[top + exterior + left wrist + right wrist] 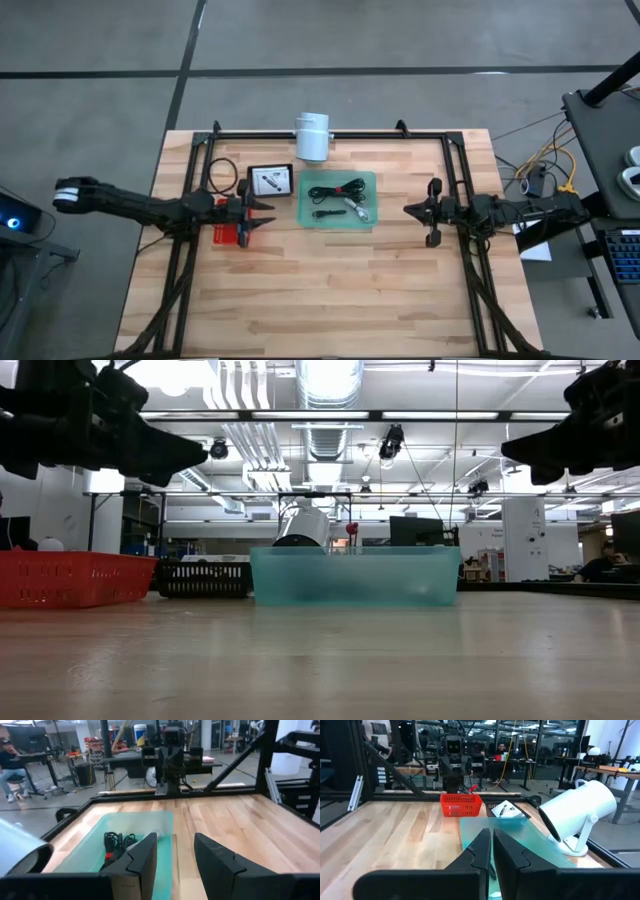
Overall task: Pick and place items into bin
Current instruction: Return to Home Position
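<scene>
- As we look straight down, the wooden tabletop carries a green bin near its middle, with thin black cables lying coiled inside it. The left end effector hovers over a red basket just left of the bin, its fingers spread and empty. The right end effector hangs off to the bin's right, not touching it, with its fingers pressed together on nothing. A black tray holding a white printed card sits by the bin's far left corner. A white cylindrical device stands behind the bin.
- From tabletop height, we see the bin's translucent wall in the centre and the red basket at left. The black tray lies between them, and both arms hang high in the upper corners.
- Through the left wrist camera, we see two dark fingers set apart, with the bin and its cables just beyond them.
- Through the right wrist camera, we see fingers nearly touching, with the bin, red basket and white device ahead.
</scene>
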`<move>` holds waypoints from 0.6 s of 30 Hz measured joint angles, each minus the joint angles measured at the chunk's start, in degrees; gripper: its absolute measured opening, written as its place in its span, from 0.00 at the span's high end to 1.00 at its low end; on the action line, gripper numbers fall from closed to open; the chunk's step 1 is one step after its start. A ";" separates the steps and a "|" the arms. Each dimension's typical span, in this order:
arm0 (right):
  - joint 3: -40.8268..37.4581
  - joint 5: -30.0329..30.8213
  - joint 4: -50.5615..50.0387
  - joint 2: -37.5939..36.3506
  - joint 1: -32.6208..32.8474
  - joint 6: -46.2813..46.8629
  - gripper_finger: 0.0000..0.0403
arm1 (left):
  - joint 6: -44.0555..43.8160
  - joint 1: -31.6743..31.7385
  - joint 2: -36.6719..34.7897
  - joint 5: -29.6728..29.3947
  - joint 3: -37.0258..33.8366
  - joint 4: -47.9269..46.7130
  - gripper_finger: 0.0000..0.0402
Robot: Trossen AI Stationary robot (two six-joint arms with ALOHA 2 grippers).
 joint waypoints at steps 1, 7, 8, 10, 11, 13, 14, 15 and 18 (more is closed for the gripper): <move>0.00 0.01 -0.17 0.00 0.00 -0.04 0.98 | 0.05 0.15 -0.91 -0.28 -0.54 0.08 0.71; 0.02 0.01 -2.49 0.04 0.00 0.15 0.98 | -0.11 0.37 -11.21 -4.71 -4.96 -1.08 0.71; 0.02 0.02 -2.99 0.11 0.00 0.38 0.98 | -0.32 0.37 -13.10 -5.30 -4.90 -4.26 0.71; 0.02 0.06 -3.45 0.11 0.00 1.25 0.98 | -1.41 0.37 -16.91 -5.61 -4.94 -10.65 0.71; 0.02 0.07 -3.54 0.09 0.00 1.58 0.98 | -1.61 0.37 -18.95 -5.63 -4.96 -13.52 0.71; 0.02 0.05 -3.55 0.09 0.00 1.73 0.98 | -1.74 0.37 -23.51 -5.63 -4.96 -20.66 0.71; 0.02 0.06 -3.55 0.09 0.00 1.73 0.98 | -2.00 0.37 -25.93 -5.67 -4.96 -23.02 0.71; 0.02 0.04 -3.55 0.09 0.00 1.74 0.98 | -2.09 0.37 -28.26 -5.82 -4.97 -25.43 0.71; 0.02 0.05 -3.55 0.09 0.00 1.75 0.98 | -2.15 0.37 -35.42 -7.35 -4.98 -32.13 0.71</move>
